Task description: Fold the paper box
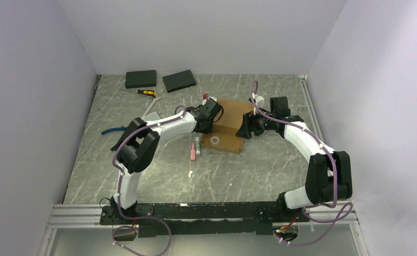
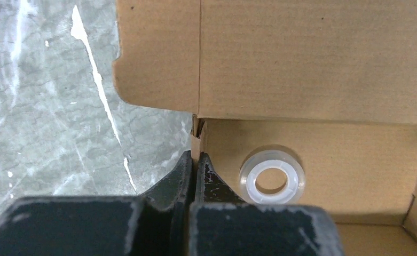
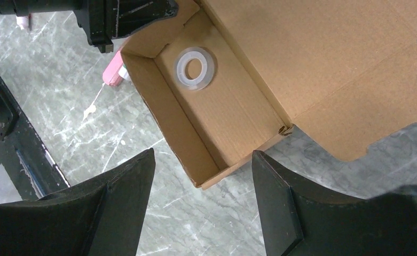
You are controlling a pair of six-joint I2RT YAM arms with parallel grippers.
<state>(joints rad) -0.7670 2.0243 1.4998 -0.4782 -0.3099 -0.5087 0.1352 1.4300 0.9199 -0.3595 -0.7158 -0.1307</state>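
While the paper box (image 1: 231, 116) sits half formed at the middle of the bench (image 1: 281, 170) in the top view, an arm reaches in on it from each side. Its tray part is raised: low walls stand around a brown floor, and the broad lid panel with its side flaps opens away from the tray's far long wall toward the top of the frame. Whether that panel lies flat or tilts up I cannot tell. A clear tape roll (image 3: 182, 69) lies flat on the tray floor near its left end.

The left hand (image 2: 195, 160) has its two black fingers pressed together. In its own wrist view the thin cardboard of the tray's end wall runs down into the seam between them, so it appears to pinch that wall just beside the corner where the lid panel begins. The right hand (image 3: 202, 156) hangs over the opposite end of the tray with its fingers spread wide and nothing between them. The tray's corner shows below the gap, apart from both fingers.

Just left of the box, a pink tube (image 1: 193, 152) lies on the bench. Toward the upper left of the top view rest two black slabs (image 1: 141, 79), with a yellow-and-black screwdriver (image 1: 146, 93) just below them.
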